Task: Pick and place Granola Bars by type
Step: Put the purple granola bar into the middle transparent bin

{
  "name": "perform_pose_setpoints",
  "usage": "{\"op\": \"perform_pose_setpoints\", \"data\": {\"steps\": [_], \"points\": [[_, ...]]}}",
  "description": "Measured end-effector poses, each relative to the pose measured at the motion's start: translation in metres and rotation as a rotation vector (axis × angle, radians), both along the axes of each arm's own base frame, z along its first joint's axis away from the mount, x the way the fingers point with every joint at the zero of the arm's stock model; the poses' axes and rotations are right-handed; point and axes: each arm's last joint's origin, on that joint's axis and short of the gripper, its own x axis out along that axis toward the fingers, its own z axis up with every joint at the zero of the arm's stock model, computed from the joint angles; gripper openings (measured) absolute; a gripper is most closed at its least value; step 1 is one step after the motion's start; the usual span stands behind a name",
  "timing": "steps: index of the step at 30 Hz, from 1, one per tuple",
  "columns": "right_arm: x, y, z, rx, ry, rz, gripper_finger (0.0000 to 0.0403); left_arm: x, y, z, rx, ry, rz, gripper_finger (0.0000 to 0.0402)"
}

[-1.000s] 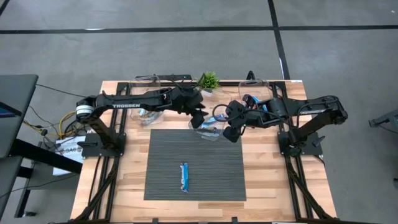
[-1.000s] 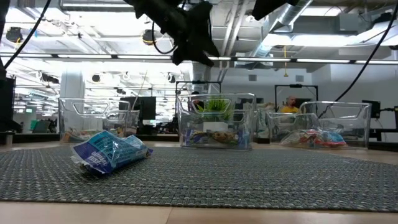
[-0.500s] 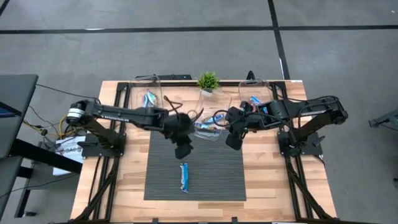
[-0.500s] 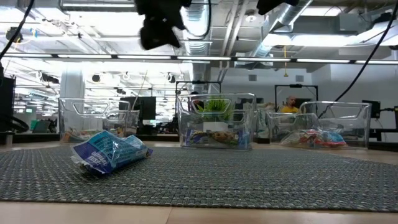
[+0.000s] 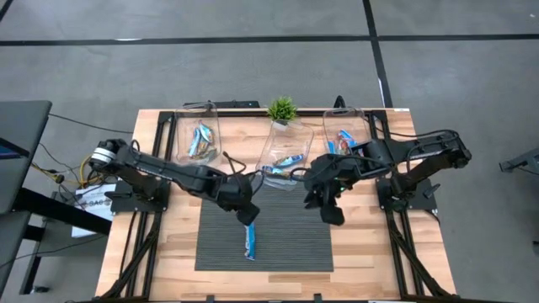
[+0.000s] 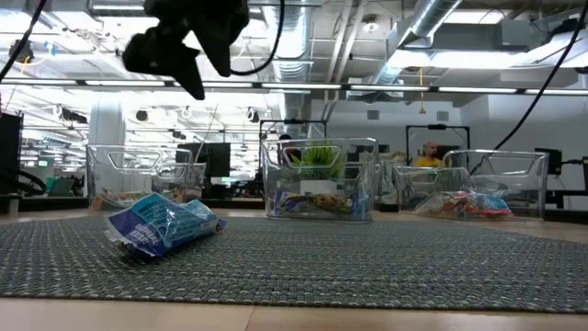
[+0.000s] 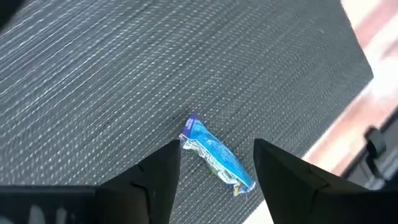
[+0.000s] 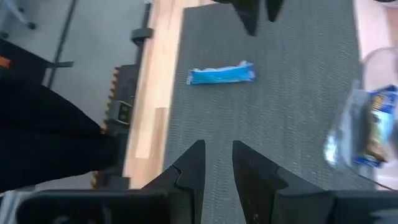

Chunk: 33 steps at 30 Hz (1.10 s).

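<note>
One blue-and-white granola bar lies flat on the grey mat, seen also in the low view. My left gripper hangs open above the mat, just on the far side of the bar. In the left wrist view the bar shows between and beyond the two fingers of my left gripper, untouched. My right gripper hovers over the mat's right part, fingers a little apart, with the bar well ahead of it. More bars lie in three clear tubs at the far side.
Three clear tubs stand along the far side: left, centre, right, each with bars inside. A small green plant stands behind the centre tub. The grey mat covers the table's middle; bare wood borders it.
My left gripper has swung from over the centre tub toward the near edge and down, and now hangs over the mat close to the blue bar. My right gripper has also moved from the centre tub toward the near edge, out over the mat. The bar has stayed put.
</note>
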Motion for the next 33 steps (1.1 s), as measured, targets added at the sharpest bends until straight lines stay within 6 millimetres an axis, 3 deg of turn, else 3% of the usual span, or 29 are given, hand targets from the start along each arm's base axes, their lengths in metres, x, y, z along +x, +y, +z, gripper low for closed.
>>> {"op": "perform_pose_setpoints", "data": {"steps": [4,14,23,26,29,33], "points": [[0.001,0.001,0.001,0.017,-0.008,0.003,0.0071,0.000,-0.010,-0.007,-0.018,0.037,0.071,0.0195],[0.000,0.001,0.000,0.041,0.015,-0.032,0.0071,0.011,-0.054,-0.058,-0.078,0.201,0.119,0.0195],[-0.004,0.000,-0.003,0.011,0.056,-0.011,0.0071,0.041,-0.081,-0.094,-0.222,0.086,0.249,0.0195],[-0.004,0.000,-0.003,0.000,0.053,0.001,0.0071,0.045,-0.082,-0.109,-0.235,0.122,0.291,0.0195],[-0.004,0.000,-0.003,-0.003,0.051,0.007,0.0071,0.047,-0.083,-0.114,-0.251,0.142,0.312,0.0195],[-0.004,0.000,-0.003,-0.017,0.048,0.027,0.0071,0.052,-0.086,-0.105,-0.245,0.121,0.322,0.0195]]}}
